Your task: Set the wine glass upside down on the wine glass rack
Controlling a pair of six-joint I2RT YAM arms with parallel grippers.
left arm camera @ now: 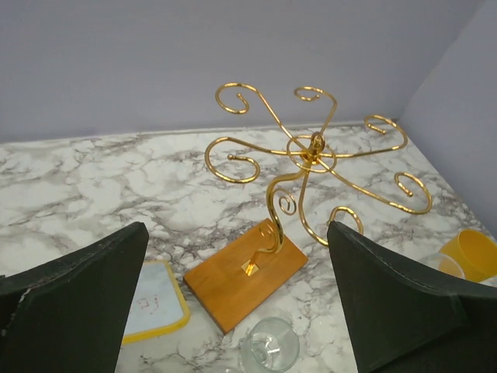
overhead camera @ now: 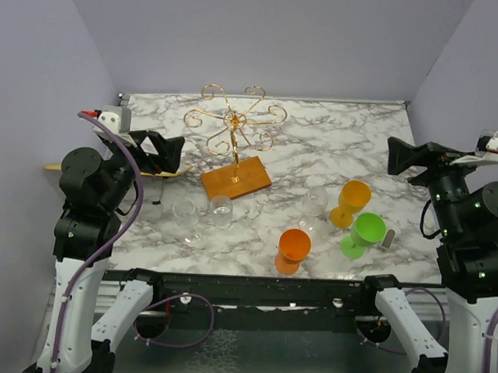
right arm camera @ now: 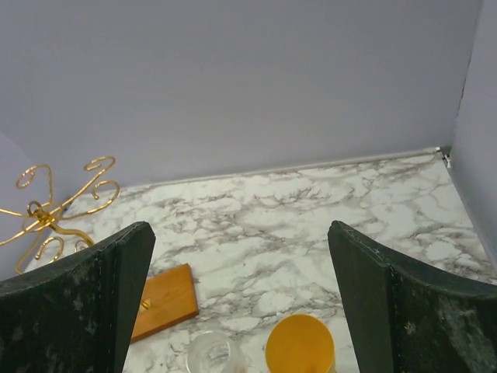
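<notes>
The wine glass rack (overhead camera: pixel 235 125) is gold wire with curled arms on an orange-brown wooden base (overhead camera: pixel 236 178), at the table's middle back. No glass hangs on it. Three clear wine glasses stand upright: two (overhead camera: pixel 185 217) (overhead camera: pixel 221 210) in front of the base, one (overhead camera: pixel 315 201) to the right. My left gripper (overhead camera: pixel 164 151) is open and empty, raised left of the rack. In the left wrist view (left arm camera: pixel 237 311) it faces the rack (left arm camera: pixel 311 151) with a clear glass (left arm camera: pixel 270 346) below. My right gripper (overhead camera: pixel 401 157) is open and empty, raised at the right; the right wrist view (right arm camera: pixel 241 311) shows nothing between its fingers.
An orange glass (overhead camera: pixel 294 247), a yellow-orange glass (overhead camera: pixel 352 198) and a green glass (overhead camera: pixel 366 231) stand at the front right, with a small grey item (overhead camera: pixel 388 239) beside the green one. A yellow-rimmed card (left arm camera: pixel 155 299) lies left of the base. Walls enclose the table.
</notes>
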